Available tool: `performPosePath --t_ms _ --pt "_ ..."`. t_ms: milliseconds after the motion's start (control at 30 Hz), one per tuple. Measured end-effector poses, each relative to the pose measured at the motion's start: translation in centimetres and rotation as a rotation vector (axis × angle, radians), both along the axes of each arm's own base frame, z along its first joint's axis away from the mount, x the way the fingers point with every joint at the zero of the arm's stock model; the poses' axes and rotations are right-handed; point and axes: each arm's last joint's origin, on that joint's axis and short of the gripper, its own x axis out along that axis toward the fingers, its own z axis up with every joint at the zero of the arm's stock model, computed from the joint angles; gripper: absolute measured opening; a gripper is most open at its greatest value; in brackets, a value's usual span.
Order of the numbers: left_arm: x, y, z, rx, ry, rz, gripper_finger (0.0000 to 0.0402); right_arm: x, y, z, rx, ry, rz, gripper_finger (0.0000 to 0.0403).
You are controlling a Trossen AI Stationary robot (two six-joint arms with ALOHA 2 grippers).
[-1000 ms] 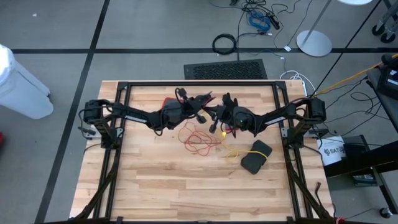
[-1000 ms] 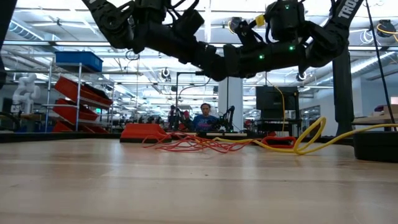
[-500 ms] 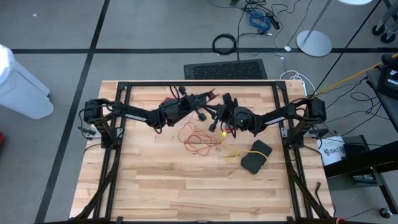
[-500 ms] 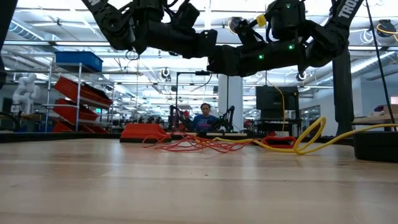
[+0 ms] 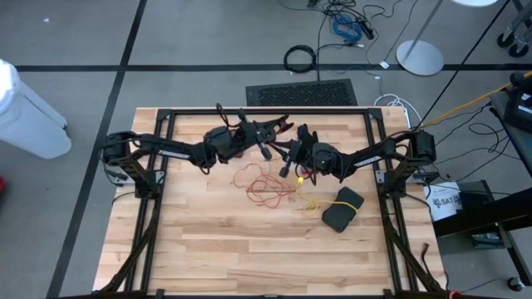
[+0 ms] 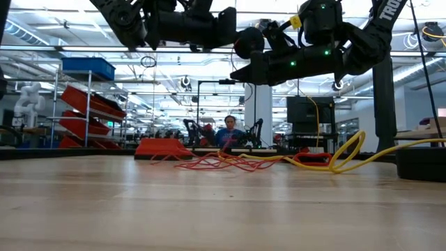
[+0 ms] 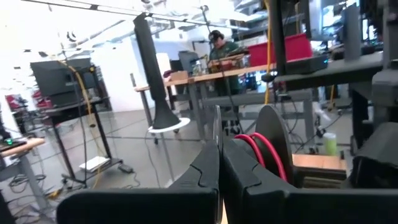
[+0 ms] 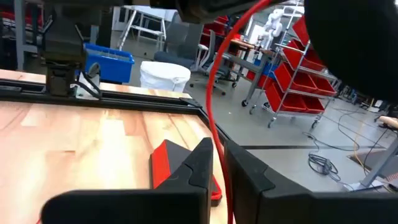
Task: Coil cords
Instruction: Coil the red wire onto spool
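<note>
Above the red-orange cord (image 5: 262, 184), which lies tangled mid-surface with the yellow cord (image 5: 309, 202) just beside it, the left gripper (image 5: 281, 126) is clamped tight on a black reel (image 7: 272, 146). The right gripper (image 5: 287, 163) shows a narrow gap around the red strand. Both cords look light, limp and springy; take them near the reel.

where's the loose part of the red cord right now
In the high view the red cord lies in a loose tangle on the table near its middle, just below both grippers, with the yellow cord and a black pouch to its right.
</note>
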Motion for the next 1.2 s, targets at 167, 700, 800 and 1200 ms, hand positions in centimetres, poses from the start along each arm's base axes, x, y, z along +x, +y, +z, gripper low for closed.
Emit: performPosePath --t_ms 167,700,800,1200 --pt "-0.1 0.0 0.0 -0.005 0.030 -0.006 0.0000 0.0 0.0 -0.1 -0.018 0.015 0.003 0.0029" --pt "-1.3 -0.1 -0.1 0.015 0.133 -0.040 0.0000 0.1 0.9 -1.4 0.005 0.151 0.036 0.0029" --pt "-2.4 0.1 0.1 0.017 0.135 -0.039 0.0000 0.1 1.1 -1.5 0.004 0.164 0.043 0.0029" --pt "-5.5 0.9 -0.3 0.014 0.147 -0.079 0.0000 0.1 1.6 -1.5 0.006 0.168 0.079 0.0057"
